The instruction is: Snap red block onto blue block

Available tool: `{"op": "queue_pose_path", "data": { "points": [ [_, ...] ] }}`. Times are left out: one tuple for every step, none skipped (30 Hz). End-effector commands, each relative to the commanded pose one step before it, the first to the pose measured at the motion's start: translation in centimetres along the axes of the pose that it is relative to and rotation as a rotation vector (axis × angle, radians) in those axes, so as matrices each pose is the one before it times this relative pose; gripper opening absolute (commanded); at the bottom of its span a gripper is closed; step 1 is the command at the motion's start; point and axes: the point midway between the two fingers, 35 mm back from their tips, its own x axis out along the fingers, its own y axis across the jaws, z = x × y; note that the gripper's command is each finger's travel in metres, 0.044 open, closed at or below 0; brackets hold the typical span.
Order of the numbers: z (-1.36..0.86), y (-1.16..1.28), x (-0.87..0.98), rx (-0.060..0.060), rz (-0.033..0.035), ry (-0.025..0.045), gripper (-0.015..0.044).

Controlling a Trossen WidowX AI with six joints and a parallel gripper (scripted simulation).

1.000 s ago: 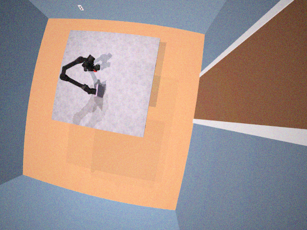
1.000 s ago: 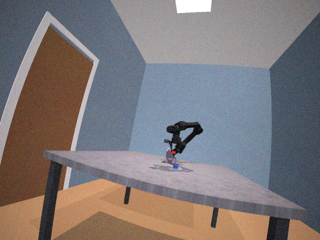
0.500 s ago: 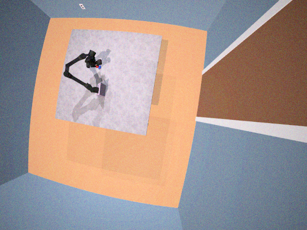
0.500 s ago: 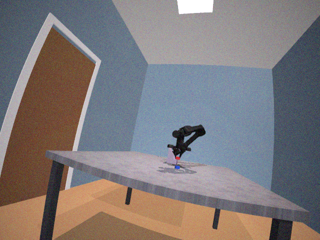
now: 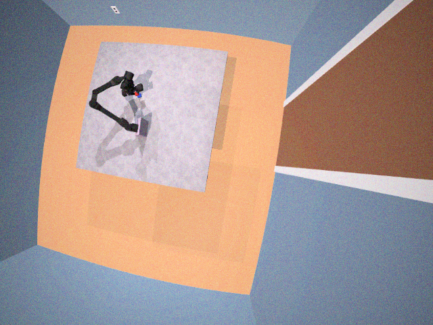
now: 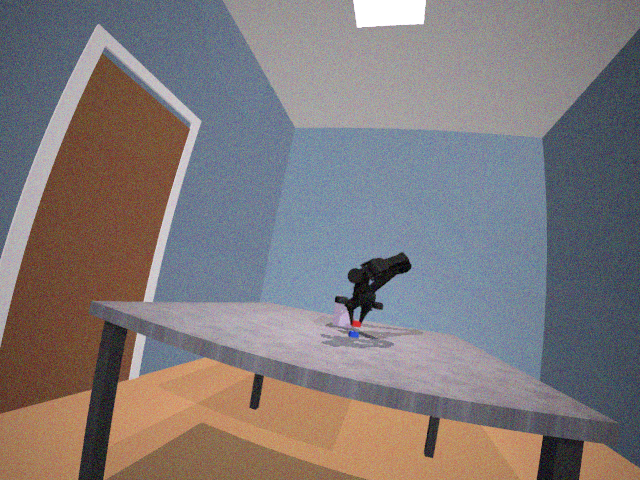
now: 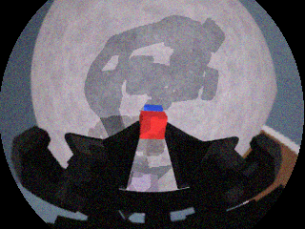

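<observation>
"What is shown from the top?" "The red block (image 5: 137, 93) (image 6: 356, 323) (image 7: 153, 125) is seen near the blue block (image 5: 139, 95) (image 6: 353, 334) (image 7: 152, 108)."

"And the exterior?" "Red is held above blue, a gap between."

"The wrist?" "Red is clamped between the gripper's fingers; blue is partly hidden."

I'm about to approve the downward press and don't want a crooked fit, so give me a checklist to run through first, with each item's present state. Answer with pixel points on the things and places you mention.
1. Red block (image 5: 137, 94) (image 6: 356, 323) (image 7: 152, 125) held between the pincer's (image 6: 356, 322) (image 7: 152, 126) fingers: ok.
2. Red block raised above the blue block (image 5: 139, 95) (image 6: 353, 334) (image 7: 152, 108), with a gap between them: ok.
3. Blue block resting on the table (image 5: 174, 105) (image 6: 439, 356) (image 7: 62, 72): ok.
4. Red block centred over the blue one: cannot tell; the wrist view shows only a strip of blue beyond the red.
5. Studs and underside lined up for the click: cannot tell; neither mating face shows clearly.
</observation>
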Motion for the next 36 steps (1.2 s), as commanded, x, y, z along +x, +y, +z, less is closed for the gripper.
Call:
{"op": "queue_pose_path", "data": {
  "points": [
    [-0.121,-0.057,0.636,0.0078,0.00497,0.00058,0.0],
    [-0.005,-0.004,0.136,0.0,0.00006,-0.00002,0.0],
    [-0.007,-0.004,0.164,0.0,0.00008,-0.00003,0.0],
    [-0.008,-0.003,0.164,0.0,0.0001,-0.00003,0.0],
    [-0.009,-0.003,0.164,0.0,0.00011,-0.00003,0.0],
    [-0.01,-0.002,0.164,0.0,0.00013,-0.00003,0.0],
    [-0.01,-0.001,0.163,0.0,0.00014,-0.00003,0.0],
    [-0.011,0.0,0.163,0.0,0.00015,-0.00004,0.0],
    [-0.01,0.0,0.134,0.0,0.00014,-0.00003,0.0],
    [-0.018,-0.053,0.074,0.0,-0.00025,0.00003,0.0],
    [-0.011,-0.032,0.044,0.0,-0.00015,0.00002,0.0],
    [-0.004,-0.011,0.015,0.0,-0.00005,0.00001,0.0],
    [0.0,0.0,0.0,0.0,0.0,0.0,0.0],
    [0.0,0.0,0.0,0.0,0.0,0.0,0.0],
    [0.0,0.0,0.0,0.0,0.0,0.0,0.0],
    [0.0,0.0,0.0,0.0,0.0,0.0,0.0],
    [0.0,0.0,0.0,0.0,0.0,0.0,0.0],
    [0.0,0.0,0.0,0.0,0.0,0.0,0.0],
    [0.0,0.0,0.0,0.0,0.0,0.0,0.0],
    [0.001,0.0,0.023,0.0,0.00001,0.0,0.0],
    [0.002,0.001,0.036,0.0,0.00001,-0.00001,0.0],
    [0.003,0.001,0.053,0.0,0.00002,-0.00001,0.0],
    [0.005,0.002,0.075,0.0,0.00004,-0.00001,0.0],
    [0.004,0.002,0.071,0.0,0.00004,-0.00001,0.0],
    [0.001,0.001,0.025,0.0,0.00001,0.0,0.0],
    [0.0,0.0,0.0,0.0,0.0,0.0,0.0],
    [0.0,0.0,0.0,0.0,0.0,0.0,0.0],
    [0.0,0.0,0.0,0.0,0.0,0.0,0.0],
    [0.0,0.0,0.0,0.0,0.0,0.0,0.0],
    [0.0,0.0,0.021,0.0,0.0,0.0,0.0],
    [0.0,0.0,0.045,0.0,0.00001,0.0,0.0],
    [0.001,0.0,0.059,0.0,0.00001,-0.00001,0.0],
    [0.001,0.0,0.077,0.0,0.00002,-0.00001,0.0],
    [0.001,0.0,0.098,0.0,0.00003,-0.00001,0.0],
    [-0.001,0.0,0.105,0.0,0.00003,-0.00001,0.0],
    [-0.003,-0.002,0.12,0.0,0.00004,-0.00002,0.0]
  ]
}}
